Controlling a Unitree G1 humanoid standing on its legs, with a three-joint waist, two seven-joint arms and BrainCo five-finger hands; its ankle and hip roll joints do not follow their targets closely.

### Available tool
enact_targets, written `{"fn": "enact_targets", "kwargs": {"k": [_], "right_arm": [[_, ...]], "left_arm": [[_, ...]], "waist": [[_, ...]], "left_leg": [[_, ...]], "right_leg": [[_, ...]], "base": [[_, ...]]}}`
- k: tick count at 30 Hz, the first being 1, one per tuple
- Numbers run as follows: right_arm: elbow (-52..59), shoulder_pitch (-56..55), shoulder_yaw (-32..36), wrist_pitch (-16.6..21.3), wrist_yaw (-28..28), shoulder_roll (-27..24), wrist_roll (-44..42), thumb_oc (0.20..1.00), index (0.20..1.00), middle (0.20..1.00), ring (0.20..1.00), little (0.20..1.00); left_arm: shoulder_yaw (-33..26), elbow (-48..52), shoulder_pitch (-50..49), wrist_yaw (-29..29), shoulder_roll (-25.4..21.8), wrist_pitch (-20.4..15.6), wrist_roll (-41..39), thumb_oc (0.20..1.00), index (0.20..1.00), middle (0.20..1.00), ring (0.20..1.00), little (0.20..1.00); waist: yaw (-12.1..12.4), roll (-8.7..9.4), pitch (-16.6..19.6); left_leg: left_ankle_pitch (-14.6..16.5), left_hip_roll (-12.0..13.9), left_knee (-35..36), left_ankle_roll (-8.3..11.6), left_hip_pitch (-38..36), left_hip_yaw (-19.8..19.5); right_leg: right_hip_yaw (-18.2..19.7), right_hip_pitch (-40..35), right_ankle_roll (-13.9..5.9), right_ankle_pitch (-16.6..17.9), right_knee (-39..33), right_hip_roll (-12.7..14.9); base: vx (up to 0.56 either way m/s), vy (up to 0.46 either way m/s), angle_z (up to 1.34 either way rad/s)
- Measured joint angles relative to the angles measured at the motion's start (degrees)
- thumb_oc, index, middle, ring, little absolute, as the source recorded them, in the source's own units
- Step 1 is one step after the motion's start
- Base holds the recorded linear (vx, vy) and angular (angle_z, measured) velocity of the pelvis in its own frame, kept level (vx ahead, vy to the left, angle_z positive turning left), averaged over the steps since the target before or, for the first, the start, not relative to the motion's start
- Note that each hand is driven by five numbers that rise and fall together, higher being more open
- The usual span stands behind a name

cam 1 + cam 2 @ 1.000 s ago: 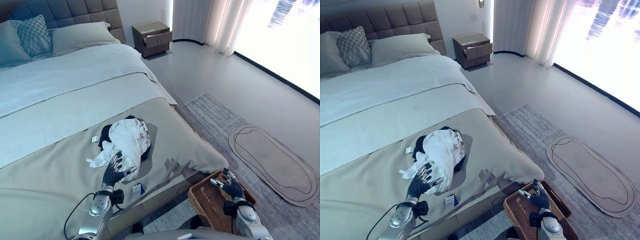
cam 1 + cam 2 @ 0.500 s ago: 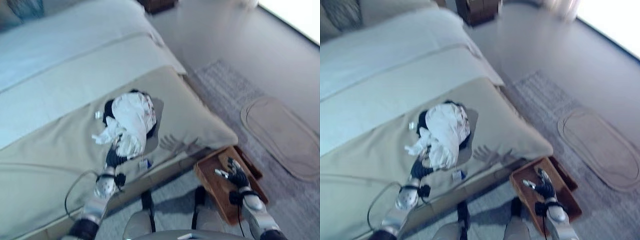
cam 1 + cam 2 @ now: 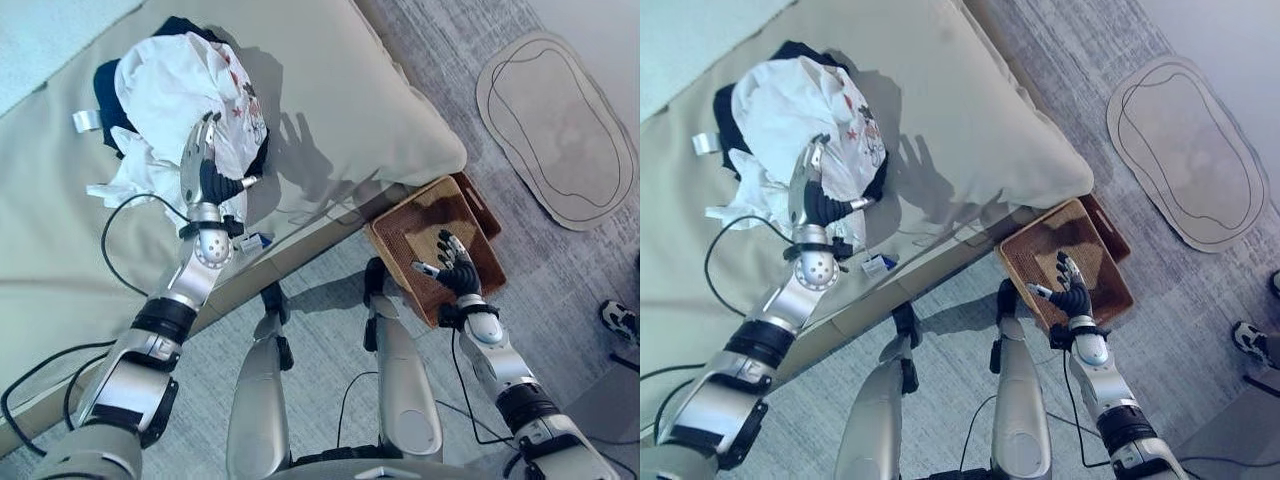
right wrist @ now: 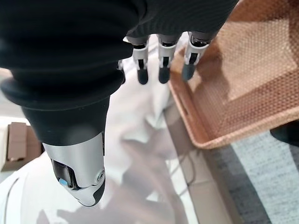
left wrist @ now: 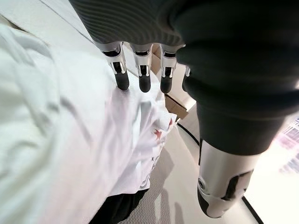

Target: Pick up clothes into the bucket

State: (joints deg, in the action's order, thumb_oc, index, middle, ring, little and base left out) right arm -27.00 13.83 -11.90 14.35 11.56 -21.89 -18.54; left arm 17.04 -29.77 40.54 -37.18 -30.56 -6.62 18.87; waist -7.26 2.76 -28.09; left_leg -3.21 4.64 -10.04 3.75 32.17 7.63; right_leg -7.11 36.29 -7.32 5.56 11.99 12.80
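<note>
A white garment (image 3: 170,90) with small red marks lies crumpled on a dark garment (image 3: 107,88) near the foot of the bed (image 3: 330,70). My left hand (image 3: 201,165) hovers over the white garment's near edge, open, its fingers (image 5: 140,77) straight and just above the cloth. A brown woven basket (image 3: 432,245) stands on the rug beside the bed's corner. Above the basket's near rim floats my right hand (image 3: 452,268), open and holding nothing; its fingers (image 4: 161,65) point at the basket's rim (image 4: 191,123).
A small tag (image 3: 877,264) with blue on it lies at the bed's edge below the clothes. An oval mat (image 3: 555,120) lies on the grey rug (image 3: 450,60) to the right. A person's shoe (image 3: 620,320) shows at the far right.
The camera has tipped steeply downward, so the whole scene shifted. My left hand has reached further onto the white garment. The right hand still hangs over the basket.
</note>
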Motion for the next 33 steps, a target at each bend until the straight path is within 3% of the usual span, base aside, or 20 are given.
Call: {"fn": "enact_targets", "kwargs": {"k": [5, 11, 16, 28, 33], "right_arm": [[0.4, 2.6, -0.1, 1.1, 1.1, -0.2, 0.0, 1.000, 1.000, 1.000, 1.000, 1.000], [2.2, 3.6, -0.6, 1.8, 1.6, -1.1, 0.0, 1.000, 1.000, 1.000, 1.000, 1.000], [2.7, 3.5, -1.4, 2.8, 1.5, -1.3, 0.0, 1.000, 1.000, 1.000, 1.000, 1.000], [4.4, 3.5, -1.9, 3.3, 1.5, -1.8, 0.0, 1.000, 1.000, 1.000, 1.000, 1.000], [4.2, 3.2, -2.5, 3.3, 1.4, -1.6, 0.1, 1.000, 1.000, 1.000, 1.000, 1.000]], "left_arm": [[1.2, -2.7, 6.7, -2.8, -2.6, 2.5, 3.1, 1.000, 1.000, 1.000, 1.000, 1.000], [8.7, -15.6, 16.1, -4.4, -6.7, 7.7, 8.7, 1.000, 1.000, 1.000, 1.000, 1.000], [10.8, -21.4, 18.6, -5.4, -7.2, 9.8, 9.7, 1.000, 1.000, 1.000, 1.000, 1.000], [11.0, -27.4, 20.2, -5.8, -7.0, 10.2, 9.7, 1.000, 1.000, 1.000, 1.000, 1.000], [11.3, -30.8, 19.4, -4.7, -6.4, 10.0, 9.6, 1.000, 1.000, 1.000, 1.000, 1.000]], "waist": [[-0.9, 0.05, -0.1], [-3.1, 0.10, -0.1], [-3.3, 0.16, -0.1], [-4.1, 1.06, 1.0], [-4.3, 1.04, 4.2]], "left_leg": [[0.1, 0.3, -2.0, 0.05, 5.2, -0.2], [0.7, 0.6, -5.4, 0.08, 10.9, -0.4], [1.9, 1.1, -7.8, -0.01, 12.8, 0.2], [3.3, 1.6, -9.9, 0.52, 15.0, 0.2], [4.1, 2.2, -11.9, 0.97, 16.5, 0.3]], "right_leg": [[0.4, 5.6, 0.51, -0.5, 2.7, 0.0], [0.8, 10.8, 0.93, -0.7, 5.0, 0.0], [2.2, 13.2, 1.29, -1.0, 6.6, -0.5], [2.8, 15.9, 1.64, -2.7, 8.8, -0.9], [3.1, 17.0, 1.90, -2.6, 9.5, -1.5]], "base": [[0.00, 0.000, 0.00], [0.01, 0.011, -0.01], [0.02, 0.013, -0.12], [0.01, 0.003, -0.01], [0.00, 0.025, -0.07]]}}
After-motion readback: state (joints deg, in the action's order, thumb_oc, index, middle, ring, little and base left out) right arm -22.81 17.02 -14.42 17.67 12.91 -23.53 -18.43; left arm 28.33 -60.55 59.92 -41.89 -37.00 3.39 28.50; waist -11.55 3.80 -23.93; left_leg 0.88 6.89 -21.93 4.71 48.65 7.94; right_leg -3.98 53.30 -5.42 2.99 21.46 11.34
